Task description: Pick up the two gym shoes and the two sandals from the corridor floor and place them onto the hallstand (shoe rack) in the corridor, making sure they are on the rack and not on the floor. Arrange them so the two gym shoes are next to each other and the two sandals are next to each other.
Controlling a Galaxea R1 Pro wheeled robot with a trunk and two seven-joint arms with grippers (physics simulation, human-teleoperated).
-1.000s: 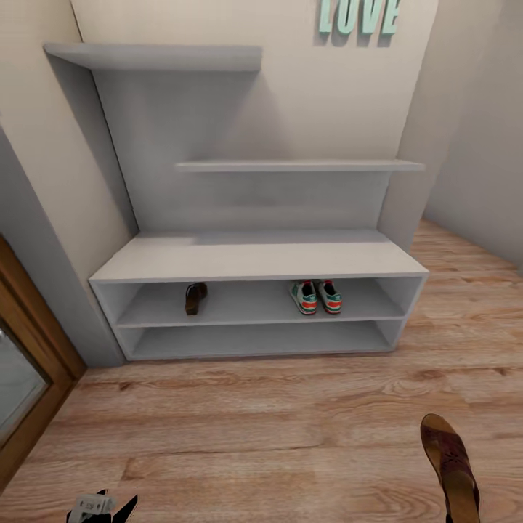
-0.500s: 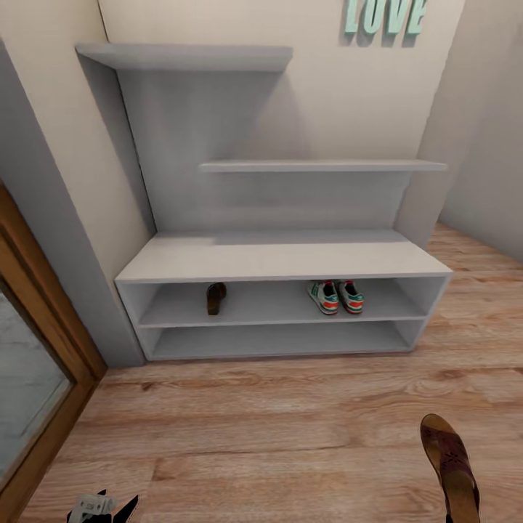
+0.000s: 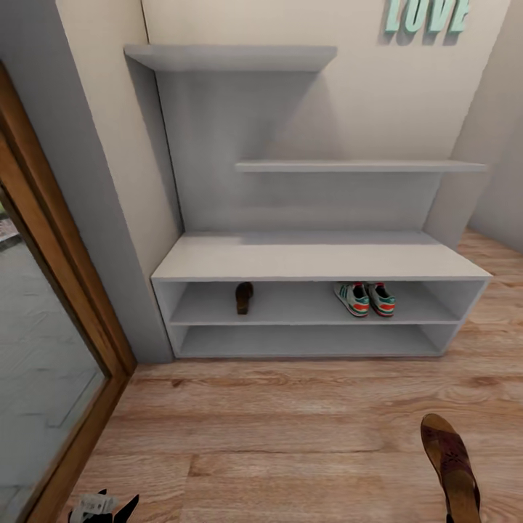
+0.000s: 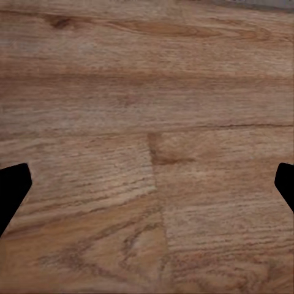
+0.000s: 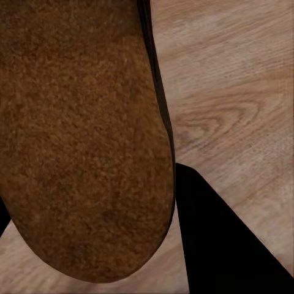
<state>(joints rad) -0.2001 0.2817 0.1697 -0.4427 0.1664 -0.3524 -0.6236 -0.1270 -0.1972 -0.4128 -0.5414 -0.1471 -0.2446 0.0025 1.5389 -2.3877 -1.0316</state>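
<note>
On the hallstand's (image 3: 319, 258) upper open shelf sit one sandal (image 3: 244, 297) and, well apart, the two gym shoes (image 3: 365, 298) side by side. Over the last second the view has swung left, shifting the rack rightward: the base is turning. The right gripper (image 5: 184, 208) grips the second sandal (image 3: 450, 465), long axis toward the rack; the left gripper (image 4: 147, 184) is empty, fingers spread.

Upper shelf slot (image 3: 305, 303) open between sandal (image 3: 244, 297), gym shoes (image 3: 365, 298).
</note>
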